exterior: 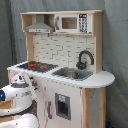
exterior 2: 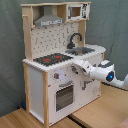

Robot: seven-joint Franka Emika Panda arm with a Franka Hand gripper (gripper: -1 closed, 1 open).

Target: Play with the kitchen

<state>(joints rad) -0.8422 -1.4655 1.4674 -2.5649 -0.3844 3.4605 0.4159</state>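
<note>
Arm: the white arm [exterior 2: 102, 74] comes in from the second exterior view's right and reaches toward the kitchen's front; in the first exterior view it fills the lower left corner [exterior: 17, 95].
Claw: the gripper [exterior 2: 75, 65] sits right at the front panel, just under the counter edge and near the knobs; whether it touches a knob or the panel cannot be made out, and I cannot tell if the claw is open or closed.
Kitchen: the kitchen [exterior 2: 42, 85] stands upright on wooden tabletops, in the middle of both exterior views, directly ahead of the claw.
Key relation: the front face lies straight past the fingertips along the arm's line, so any coming push or turn goes into the panel; the oven door [exterior 2: 64, 95] is below the claw, the stovetop [exterior 2: 52, 58] above and just behind it.
Knobs: a knob [exterior 2: 57, 76] shows on the panel to the second exterior view's left of the claw.
Counter: beyond the stovetop are the sink [exterior: 74, 74] and the black faucet [exterior: 84, 59].
Top, farthest: grey hood [exterior: 40, 26] and microwave [exterior: 70, 23] on the upper shelf.
Judgement: the claw seems set to work something on the panel, probably a knob.
</note>
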